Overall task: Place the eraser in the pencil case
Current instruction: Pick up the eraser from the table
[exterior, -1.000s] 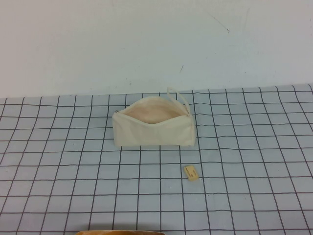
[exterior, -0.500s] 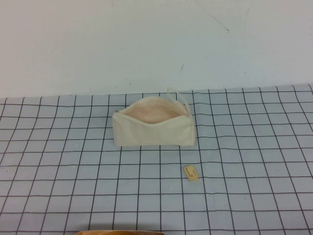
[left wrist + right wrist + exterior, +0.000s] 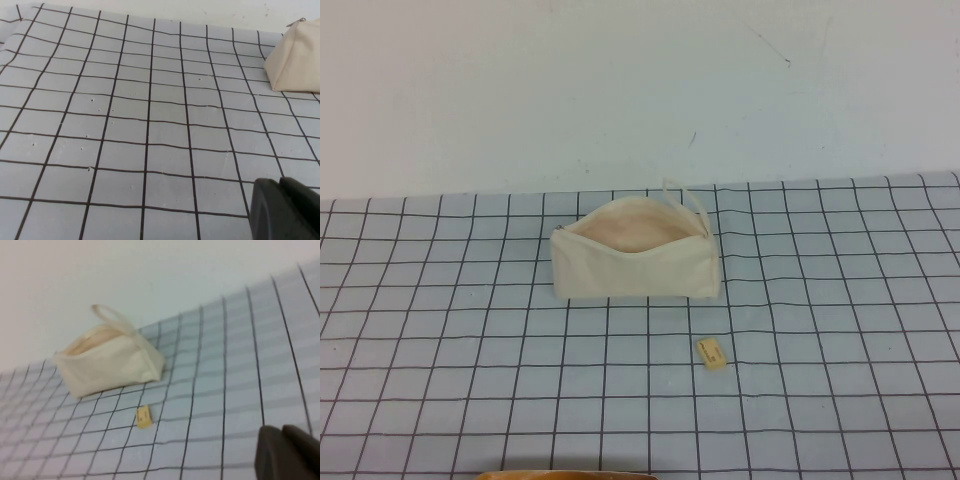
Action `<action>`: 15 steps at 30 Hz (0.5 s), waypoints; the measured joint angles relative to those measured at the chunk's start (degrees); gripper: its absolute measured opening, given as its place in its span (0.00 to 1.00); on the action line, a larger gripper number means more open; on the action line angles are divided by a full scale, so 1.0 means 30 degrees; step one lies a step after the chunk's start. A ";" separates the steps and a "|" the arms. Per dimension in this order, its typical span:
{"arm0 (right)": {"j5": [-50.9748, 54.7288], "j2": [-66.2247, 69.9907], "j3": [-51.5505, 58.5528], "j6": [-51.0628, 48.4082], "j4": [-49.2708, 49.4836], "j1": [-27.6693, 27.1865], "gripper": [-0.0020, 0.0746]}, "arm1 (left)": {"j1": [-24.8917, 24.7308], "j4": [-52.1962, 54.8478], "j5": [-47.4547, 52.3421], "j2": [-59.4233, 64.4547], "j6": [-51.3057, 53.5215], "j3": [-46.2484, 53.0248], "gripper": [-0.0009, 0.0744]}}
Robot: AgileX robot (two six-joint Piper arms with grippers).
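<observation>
Nothing has changed: eraser and pencil case lie exactly as before.

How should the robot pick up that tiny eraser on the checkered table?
Probably from straight above, pinching the eraser across its two long sides: it lies flat and alone on the cloth, just in front of the pencil case. The right hand looks nearer; the left hand is off by the pouch's other end.
</observation>
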 joint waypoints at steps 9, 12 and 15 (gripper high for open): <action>0.6199 0.6919 -0.8826 -0.7379 -0.2914 0.0000 0.02 | 0.0000 0.0000 0.0000 0.0000 0.0000 0.0000 0.01; 0.9927 1.1157 -1.3565 -0.7862 -0.3801 0.0000 0.02 | 0.0000 0.0000 0.0000 0.0000 0.0000 -0.0034 0.01; 1.2178 1.3949 -1.6255 -0.7937 -0.3961 0.0000 0.02 | 0.0000 0.0000 0.0000 0.0000 0.0000 -0.0031 0.01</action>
